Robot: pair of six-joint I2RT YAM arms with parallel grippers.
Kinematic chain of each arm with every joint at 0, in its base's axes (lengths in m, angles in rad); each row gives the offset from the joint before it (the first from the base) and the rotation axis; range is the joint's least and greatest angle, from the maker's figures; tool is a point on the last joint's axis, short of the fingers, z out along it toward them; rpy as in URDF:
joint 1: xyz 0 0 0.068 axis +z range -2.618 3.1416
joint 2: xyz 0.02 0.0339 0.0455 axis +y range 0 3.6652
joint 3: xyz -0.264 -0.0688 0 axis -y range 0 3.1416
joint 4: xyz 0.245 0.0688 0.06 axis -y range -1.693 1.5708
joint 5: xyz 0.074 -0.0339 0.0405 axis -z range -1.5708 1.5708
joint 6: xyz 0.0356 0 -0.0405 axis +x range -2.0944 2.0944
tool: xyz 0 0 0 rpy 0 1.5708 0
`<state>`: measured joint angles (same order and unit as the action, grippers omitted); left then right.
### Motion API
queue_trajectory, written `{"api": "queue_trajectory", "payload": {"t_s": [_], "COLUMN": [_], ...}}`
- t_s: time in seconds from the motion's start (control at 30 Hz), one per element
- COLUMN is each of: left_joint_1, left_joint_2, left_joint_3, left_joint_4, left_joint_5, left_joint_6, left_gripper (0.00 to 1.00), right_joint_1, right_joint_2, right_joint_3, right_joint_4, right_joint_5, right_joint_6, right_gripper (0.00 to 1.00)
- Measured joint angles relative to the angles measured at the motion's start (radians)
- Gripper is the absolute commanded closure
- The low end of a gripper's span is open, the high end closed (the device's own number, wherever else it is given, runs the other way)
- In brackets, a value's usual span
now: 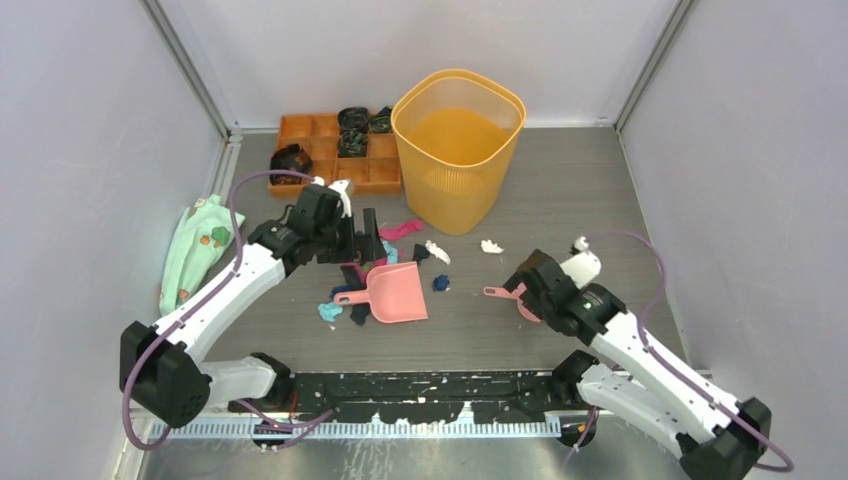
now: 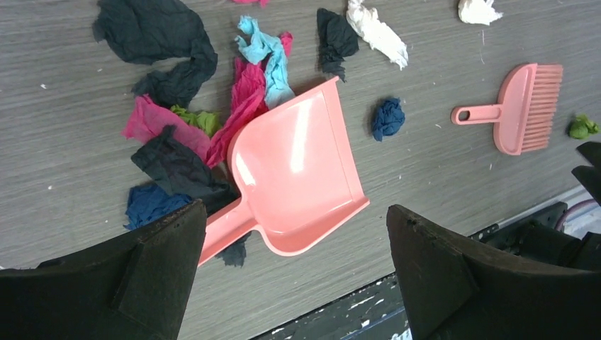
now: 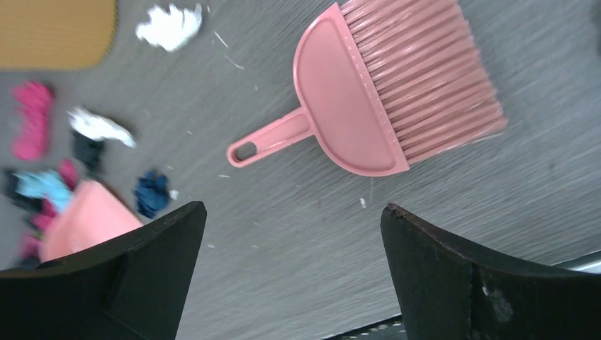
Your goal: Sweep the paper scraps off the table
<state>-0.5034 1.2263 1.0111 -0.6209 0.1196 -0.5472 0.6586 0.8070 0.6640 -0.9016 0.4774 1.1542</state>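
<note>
The dark grey wood-grain table (image 1: 580, 190) fills the space between pale walls. An orange plastic bin (image 1: 458, 150) stands upright near the back. To its left lies an orange tray with compartments (image 1: 305, 130), with black-and-green bands (image 1: 352, 122) in some of its cells. A mint-green cloth (image 1: 198, 250) lies bunched against the left wall.

The left gripper (image 2: 294, 209) hangs over the middle of the table, jaws spread wide and holding nothing. Right under it is a pink dustpan (image 2: 298, 177), lying flat with its handle towards the left arm's side. The right gripper (image 3: 292, 207) is spread wide too and also empty. It hangs just above a pink hand brush (image 3: 375, 106), which lies flat on the boards, well apart from the dustpan.

The paper scraps (image 2: 244, 99) are all still on the table. Most are heaped round the dustpan's handle and the side away from the brush, in magenta, black, teal, dark blue and a bit of green, and some touch the pan. A dark blue ball (image 2: 388, 118) sits between the dustpan and the brush. Two white bits (image 2: 375, 32) lie towards the bin, and a green one (image 2: 581, 127) lies just past the bristles. None lies in the dustpan's scoop.
</note>
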Motion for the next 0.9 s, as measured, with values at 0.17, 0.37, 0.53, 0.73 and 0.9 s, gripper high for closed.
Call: {"api": "queue_trajectory", "payload": {"t_s": [0.17,0.37,0.53,0.73,0.9], "left_joint_1": [0.000,0.000,0.000,0.000,0.000], "left_joint_2": [-0.013,-0.011,-0.011,-0.010,-0.009], "left_joint_3": [-0.034,-0.053,-0.063,-0.070,-0.090], "left_joint_4": [0.003,0.003,0.011,0.020,0.037], "left_joint_5": [0.022,0.029,0.031,0.032,0.034], "left_joint_6": [-0.006,-0.020,-0.024,-0.029,-0.029], "left_gripper": [0.00,0.00,0.00,0.00,0.00], "right_joint_1": [-0.011,-0.011,-0.011,-0.011,-0.011], "right_joint_2": [-0.038,0.196,0.472,0.648,0.660], "right_joint_3": [-0.046,-0.052,0.064,0.179,0.140], "right_joint_4": [-0.009,0.087,0.018,-0.006,0.013], "right_joint_5": [0.011,-0.003,-0.019,-0.058,-0.068], "right_joint_6": [0.269,0.457,0.639,0.791,0.871], "right_gripper": [0.00,0.00,0.03,0.15,0.10]}}
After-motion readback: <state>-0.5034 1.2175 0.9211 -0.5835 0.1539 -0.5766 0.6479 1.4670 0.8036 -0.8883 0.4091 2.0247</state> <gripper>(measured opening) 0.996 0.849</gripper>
